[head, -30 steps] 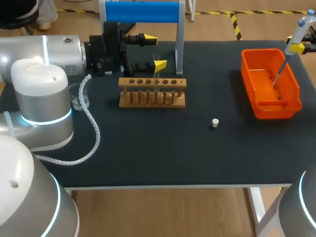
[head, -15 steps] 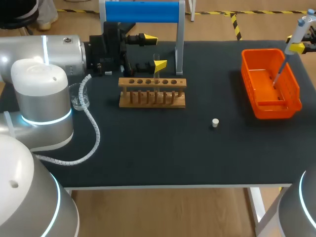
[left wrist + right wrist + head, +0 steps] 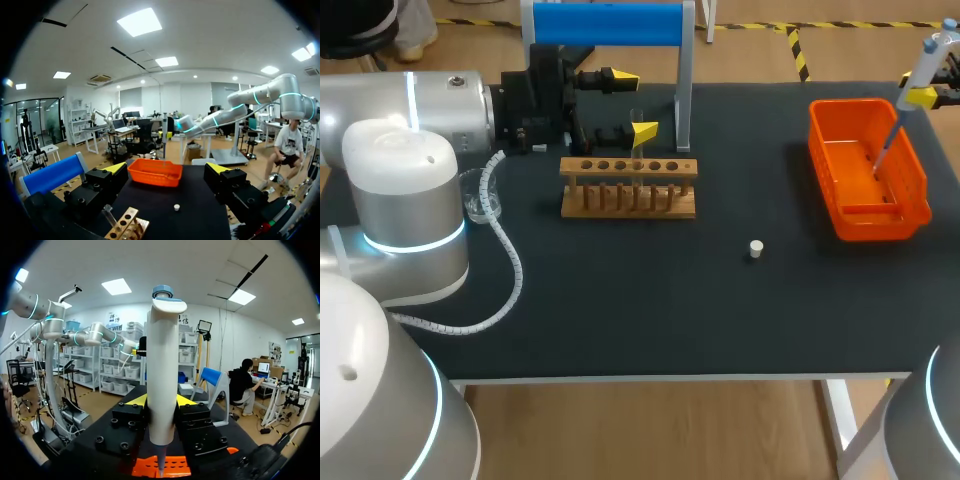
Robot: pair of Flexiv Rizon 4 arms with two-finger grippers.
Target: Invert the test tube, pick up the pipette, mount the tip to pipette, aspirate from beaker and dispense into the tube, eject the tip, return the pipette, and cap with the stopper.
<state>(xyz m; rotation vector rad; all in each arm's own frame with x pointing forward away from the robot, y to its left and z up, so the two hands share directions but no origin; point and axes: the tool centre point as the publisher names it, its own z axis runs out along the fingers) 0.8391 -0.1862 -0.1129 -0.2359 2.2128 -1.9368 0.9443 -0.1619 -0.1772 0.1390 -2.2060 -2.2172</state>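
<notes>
Orange plastic basket (image 3: 868, 104) at tabletop's right edge; slim white pipette (image 3: 926, 66) upright above, clamped by right gripper (image 3: 161, 401). Left gripper (image 3: 632, 103) spread wide over slotted wooden rack (image 3: 628, 200) holding clear tube (image 3: 637, 120)

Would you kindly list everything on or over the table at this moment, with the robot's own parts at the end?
Rack: one, wooden, mid-table.
Test tube: one, clear, standing in the rack.
Beaker: one, clear, table's left side, beside the left arm.
Stopper: one, white, on the table between the rack and the bin.
Bin: one, orange, table's right side.
Pipette: one, white with a blue top, held over the bin.
Stand: one, blue bar on a metal frame, behind the rack.
Left gripper: open, at the rack's far side.
Right gripper: shut on the pipette.
</notes>
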